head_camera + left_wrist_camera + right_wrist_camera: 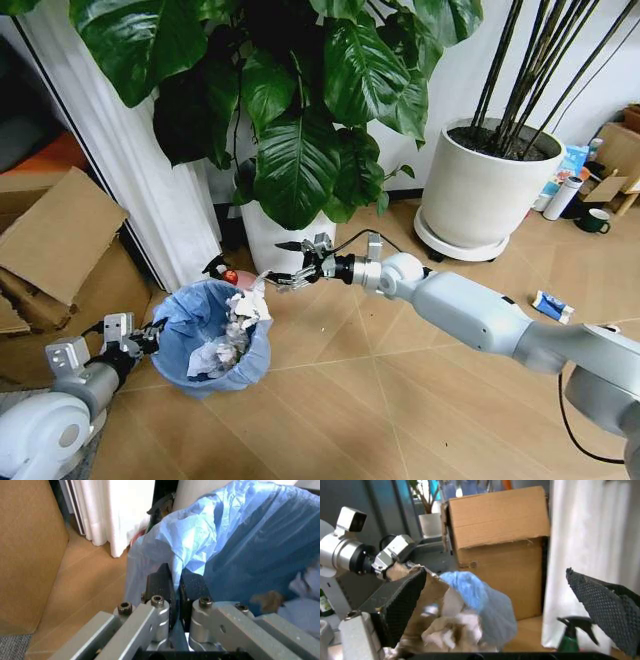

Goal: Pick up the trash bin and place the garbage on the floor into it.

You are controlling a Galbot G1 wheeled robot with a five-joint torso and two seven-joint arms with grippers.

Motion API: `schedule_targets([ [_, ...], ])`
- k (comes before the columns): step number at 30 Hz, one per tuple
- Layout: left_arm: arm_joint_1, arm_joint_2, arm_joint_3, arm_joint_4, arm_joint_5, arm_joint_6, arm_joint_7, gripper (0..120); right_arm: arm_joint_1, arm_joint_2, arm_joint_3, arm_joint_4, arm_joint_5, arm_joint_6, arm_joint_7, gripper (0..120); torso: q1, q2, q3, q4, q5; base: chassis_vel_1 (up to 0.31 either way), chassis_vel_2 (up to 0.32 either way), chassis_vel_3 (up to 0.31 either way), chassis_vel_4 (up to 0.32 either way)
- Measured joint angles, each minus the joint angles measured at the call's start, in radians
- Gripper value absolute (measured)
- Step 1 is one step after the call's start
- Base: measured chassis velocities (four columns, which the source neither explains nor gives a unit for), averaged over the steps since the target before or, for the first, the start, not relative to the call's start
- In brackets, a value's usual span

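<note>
Trash bin (pixel 213 335) is sitting low at your left, next to the white curtain (pixel 150 190) and the cardboard boxes (pixel 55 250), with crumpled white tissues (pixel 232 330) heaped inside. I can't tell whether it's resting on the floor (pixel 380 390) or hanging clear of it.

Left gripper (pixel 176 588) is pinching the blue liner (pixel 235 540) at the bin's rim, fingers nearly closed on the plastic. Can't confirm it's also got the hard rim.

Right gripper (pixel 290 277) is hovering spread wide at the far edge of the bin, holding nothing. A tissue is sticking up at that rim right by its fingertips.

Risks you're facing:
- If the left is only gripping film, the bag is likely to slip or pull off the rim once the bin is carrying load, and the bin drops or tips.
- The pile is sitting low, but tilting could still be spilling tissues back out.
- The right gripper is working close to the spray bottle (pixel 222 270) and the white planter (pixel 275 240); a wide swing could be knocking the bottle over.
- The blue-white wrapper (pixel 551 306) is lying well off to your right.

Writing: nothing legible on the wrapper, boxes or bottle.
</note>
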Motion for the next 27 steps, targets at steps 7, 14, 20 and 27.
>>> schedule_targets([
  [7, 0.001, 0.006, 0.004, 0.002, 0.003, 0.000, 0.001, 0, 0.040, 0.091, -0.046, 0.011, 0.023, 0.008, -0.010, 100, 0.000, 0.000, 0.000, -0.0002, -0.0001, 0.000, 0.000, 0.000, 0.000],
  [14, -0.010, 0.009, 0.011, 0.000, -0.005, 0.002, -0.002, 0, 0.084, 0.194, -0.147, -0.049, 0.033, 0.003, -0.020, 100, 0.000, 0.000, 0.000, 0.0005, -0.0003, 0.000, 0.000, 0.000, 0.000],
  [20, -0.003, 0.009, 0.002, -0.004, -0.012, 0.003, -0.003, 0, 0.036, 0.131, -0.095, -0.031, 0.019, -0.008, 0.059, 100, 0.000, 0.000, 0.000, 0.0000, -0.0002, 0.000, 0.000, 0.000, 0.000],
  [27, 0.003, -0.005, -0.006, 0.009, -0.006, 0.002, -0.004, 0, -0.122, -0.094, 0.039, 0.055, 0.075, 0.024, 0.369, 100, 0.000, 0.000, 0.000, -0.0009, 0.0001, 0.000, 0.000, 0.000, 0.000],
])
